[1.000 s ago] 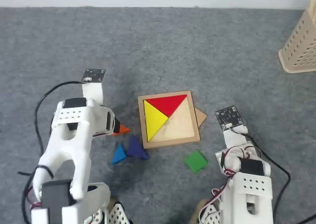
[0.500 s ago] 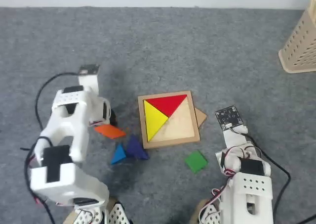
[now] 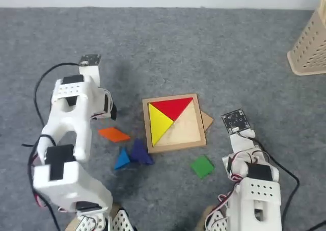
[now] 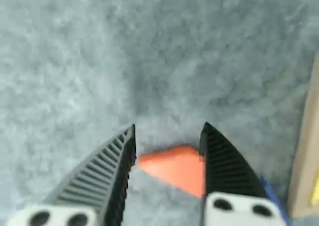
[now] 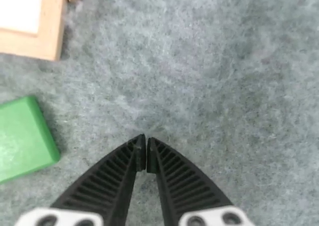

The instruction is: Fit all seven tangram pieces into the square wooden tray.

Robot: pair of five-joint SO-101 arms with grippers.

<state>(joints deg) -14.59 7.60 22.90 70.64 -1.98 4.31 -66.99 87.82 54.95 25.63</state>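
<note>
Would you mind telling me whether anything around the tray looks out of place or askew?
A tan wooden piece pokes out at the right edge of the wooden tray, beside it or partly underneath; I cannot tell which. The tray itself sits slightly rotated.

I am seeing the table (image 3: 204, 47) wearing fuzzy, matt grey cloth. The tray (image 3: 177, 146) is showing pale, matt wood, the orange piece (image 3: 114, 134) is looking smooth, and the fingers (image 4: 112, 176) are showing ridged black plastic.

We record even, soft overhead light on the grey mat (image 3: 204, 52); the left arm (image 3: 76, 113) throws a faint, diffuse shadow toward the tray (image 3: 145, 129).
</note>
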